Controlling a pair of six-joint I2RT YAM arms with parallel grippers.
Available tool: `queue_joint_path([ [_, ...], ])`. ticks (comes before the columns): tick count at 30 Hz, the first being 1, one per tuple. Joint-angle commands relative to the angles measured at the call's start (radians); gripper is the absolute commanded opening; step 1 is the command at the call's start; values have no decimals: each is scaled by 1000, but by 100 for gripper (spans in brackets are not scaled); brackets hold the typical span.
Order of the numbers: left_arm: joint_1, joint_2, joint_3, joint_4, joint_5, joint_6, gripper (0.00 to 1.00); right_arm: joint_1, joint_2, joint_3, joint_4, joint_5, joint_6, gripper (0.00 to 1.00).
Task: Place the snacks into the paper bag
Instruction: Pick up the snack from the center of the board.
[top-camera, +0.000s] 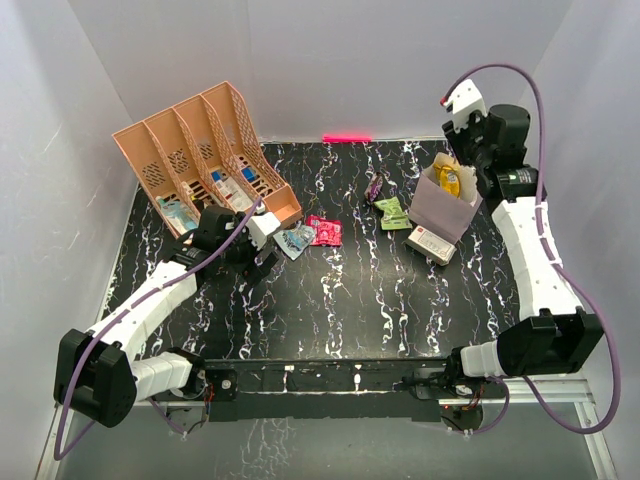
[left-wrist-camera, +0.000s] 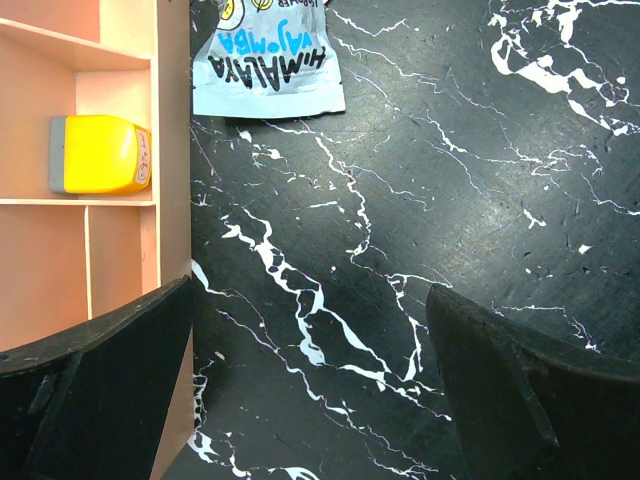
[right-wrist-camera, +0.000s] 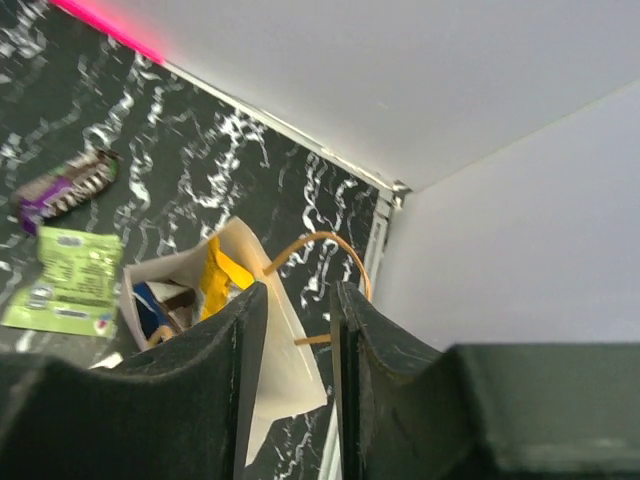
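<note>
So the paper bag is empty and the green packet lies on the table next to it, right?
No, the paper bag is not empty: a yellow packet pokes out of its top, as the right wrist view shows. The green packet does lie on the table next to it.

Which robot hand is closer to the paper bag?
The right. The right gripper hangs just above the paper bag. The left gripper is far away on the other side, low beside the peach organiser.
</note>
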Motion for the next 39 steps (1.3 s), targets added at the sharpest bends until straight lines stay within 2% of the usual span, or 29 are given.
queue_joint_path([
  [1,5,-12,11,7,21,-7,98,11,-4,125,-101,-137,98,36],
  [11,4,-13,16,16,-12,-18,98,139,-37,112,-148,-269,144,51],
  [19,2,51,56,-6,32,-20,98,188,-71,-12,-153,-511,170,64],
  [26,-51,167,108,-6,-1,21,97,201,-103,-130,-138,-593,167,67],
  [33,-79,314,170,68,-53,74,97,201,-160,-213,-126,-599,171,69],
  [39,-88,444,287,88,-46,43,95,198,-196,-256,-124,-580,173,69],
])
